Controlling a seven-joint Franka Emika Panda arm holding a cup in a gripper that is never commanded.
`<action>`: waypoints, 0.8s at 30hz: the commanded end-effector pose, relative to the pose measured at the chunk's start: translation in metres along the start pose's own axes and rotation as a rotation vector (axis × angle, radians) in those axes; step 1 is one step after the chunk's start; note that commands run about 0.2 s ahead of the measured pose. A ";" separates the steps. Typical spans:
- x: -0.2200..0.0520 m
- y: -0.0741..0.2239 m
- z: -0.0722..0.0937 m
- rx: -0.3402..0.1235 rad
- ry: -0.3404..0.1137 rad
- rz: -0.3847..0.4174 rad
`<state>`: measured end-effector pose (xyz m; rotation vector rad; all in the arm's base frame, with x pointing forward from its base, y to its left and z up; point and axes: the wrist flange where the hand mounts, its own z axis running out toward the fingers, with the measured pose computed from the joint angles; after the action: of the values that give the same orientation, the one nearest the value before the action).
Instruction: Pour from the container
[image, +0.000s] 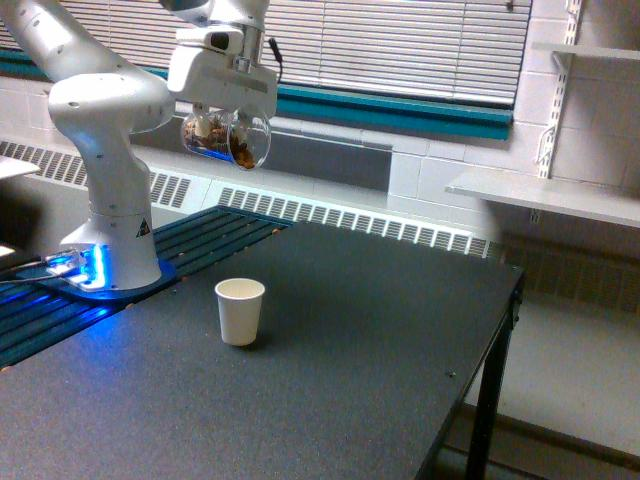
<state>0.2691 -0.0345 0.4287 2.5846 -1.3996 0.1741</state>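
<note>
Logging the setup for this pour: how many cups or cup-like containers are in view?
2. A clear container with brown contents is held tilted in the gripper, high above the table. A white paper cup stands upright on the dark table, below it. None appear hidden.

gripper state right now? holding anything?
Gripper: shut on the clear container, held tilted on its side high above the table, brown contents inside.

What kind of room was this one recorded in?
Probably a lab or workshop room, not a home: a robot arm is bolted at the edge of a dark work table, with painted block walls, window blinds, a long radiator and bare bracket shelving.
</note>
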 end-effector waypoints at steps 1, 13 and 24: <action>0.002 0.000 0.004 0.000 -0.012 -0.011; -0.001 -0.002 0.010 -0.005 -0.032 -0.016; -0.005 -0.002 0.017 -0.009 -0.047 -0.012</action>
<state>0.2678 -0.0347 0.4152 2.5960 -1.4020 0.1173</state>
